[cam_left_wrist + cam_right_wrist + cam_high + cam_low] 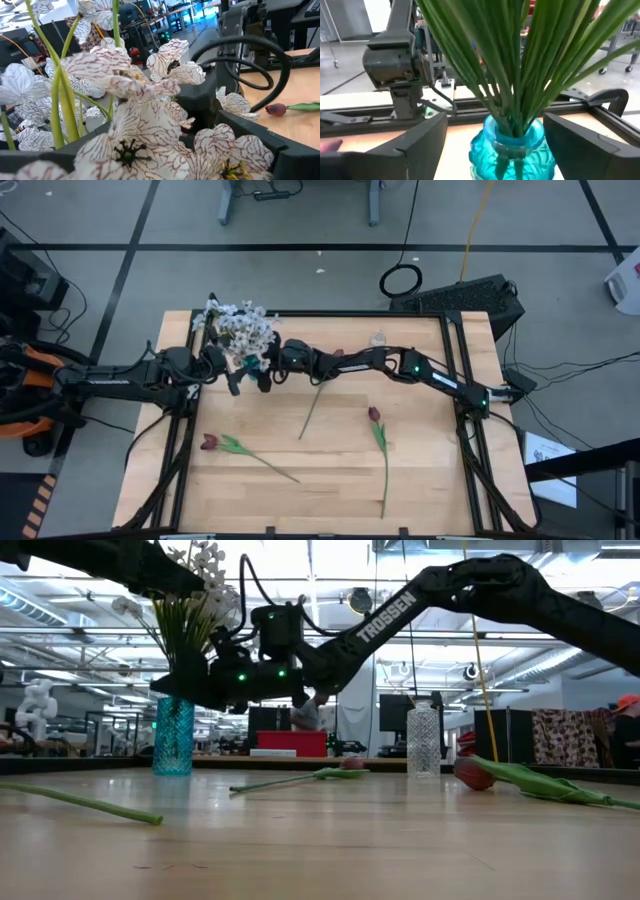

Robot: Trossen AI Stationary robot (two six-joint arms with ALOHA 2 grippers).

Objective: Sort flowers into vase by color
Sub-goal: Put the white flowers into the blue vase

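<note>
White sprays (243, 328) stand in the blue vase (512, 145) between my right tool's (495, 142) spread fingers, my left tool (200, 150) open among the blossoms, while three red tulips (375, 415) lie on the counter (330, 480) in front of both tools, clear vase (424, 740) unfilled.

Grey tiled floor (300, 270), cluttered lab beyond.
</note>
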